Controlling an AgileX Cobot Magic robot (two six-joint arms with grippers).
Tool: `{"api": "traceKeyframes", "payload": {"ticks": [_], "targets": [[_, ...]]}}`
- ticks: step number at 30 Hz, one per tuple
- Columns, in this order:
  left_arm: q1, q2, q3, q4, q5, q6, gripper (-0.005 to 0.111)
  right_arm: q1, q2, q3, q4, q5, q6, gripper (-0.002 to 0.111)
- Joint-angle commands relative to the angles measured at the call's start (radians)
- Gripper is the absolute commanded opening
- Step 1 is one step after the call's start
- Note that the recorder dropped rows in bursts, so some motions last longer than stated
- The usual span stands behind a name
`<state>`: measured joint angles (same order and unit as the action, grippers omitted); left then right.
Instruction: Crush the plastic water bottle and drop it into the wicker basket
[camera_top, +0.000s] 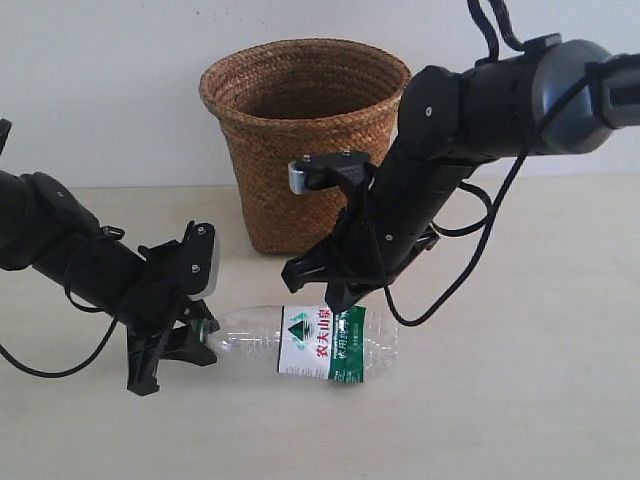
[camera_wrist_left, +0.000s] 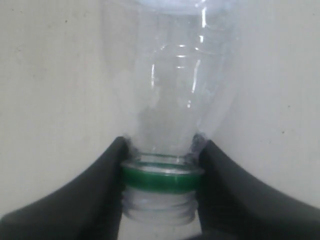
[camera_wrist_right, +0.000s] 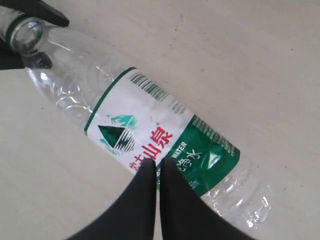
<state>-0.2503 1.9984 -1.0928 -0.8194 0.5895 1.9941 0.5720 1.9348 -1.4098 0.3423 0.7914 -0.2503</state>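
Observation:
The plastic water bottle (camera_top: 300, 342) lies on its side on the table in front of the wicker basket (camera_top: 290, 170). It is clear, with a green-and-white label and red characters (camera_wrist_right: 150, 135). No cap shows: bare threads and a green ring sit at its neck (camera_wrist_left: 162, 180). My left gripper (camera_top: 200, 335) is shut on that neck, one finger on each side (camera_wrist_left: 161, 145). My right gripper (camera_top: 335, 298) is shut with nothing between its fingers; its tips (camera_wrist_right: 157, 164) sit right over the label, at the bottle's upper side.
The basket stands upright behind the bottle, against a pale wall (camera_top: 100, 90). Black cables (camera_top: 470, 250) hang from the right arm in loops above the table. The beige tabletop (camera_top: 520, 400) stretches to the right and front of the bottle.

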Motion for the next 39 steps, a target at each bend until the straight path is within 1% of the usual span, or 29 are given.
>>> {"api": "traceKeyframes", "payload": {"ticks": [1, 4, 8, 10, 15, 18, 20, 23, 28, 31, 39], "targets": [[-0.002, -0.004, -0.001, -0.01, 0.012, -0.016, 0.004, -0.004, 0.031, 0.002, -0.021, -0.008, -0.002, 0.0], [-0.002, -0.004, -0.001, -0.01, 0.012, -0.016, 0.004, -0.004, 0.098, 0.002, -0.084, -0.075, -0.002, 0.0], [-0.002, -0.004, -0.001, -0.01, 0.021, -0.016, 0.004, -0.004, 0.219, 0.002, -0.093, -0.076, -0.002, 0.0], [-0.002, -0.004, -0.001, -0.01, 0.043, -0.016, 0.004, -0.004, 0.279, 0.002, -0.093, -0.054, 0.002, 0.0], [-0.002, -0.004, -0.001, -0.01, 0.059, -0.016, 0.004, -0.004, 0.388, -0.036, -0.091, 0.1, 0.004, 0.0], [-0.002, -0.004, -0.001, -0.01, 0.058, -0.055, 0.004, -0.004, 0.365, -0.129, -0.06, 0.182, 0.004, 0.0], [-0.002, -0.004, -0.001, -0.01, 0.058, -0.065, 0.004, -0.004, 0.308, -0.186, -0.044, 0.186, 0.004, 0.0], [-0.002, -0.004, -0.001, -0.01, 0.058, -0.068, 0.004, -0.004, 0.248, -0.223, -0.035, 0.188, 0.004, 0.0], [-0.002, -0.004, -0.001, -0.01, 0.054, -0.068, 0.004, -0.004, 0.18, -0.259, 0.002, 0.18, 0.004, 0.0], [-0.002, -0.004, -0.001, -0.01, 0.054, -0.068, 0.004, 0.0, 0.182, -0.267, 0.06, 0.185, -0.019, 0.0], [-0.002, -0.004, -0.001, -0.01, 0.049, -0.068, 0.004, 0.047, 0.226, -0.267, 0.055, 0.196, -0.026, 0.0]]}}
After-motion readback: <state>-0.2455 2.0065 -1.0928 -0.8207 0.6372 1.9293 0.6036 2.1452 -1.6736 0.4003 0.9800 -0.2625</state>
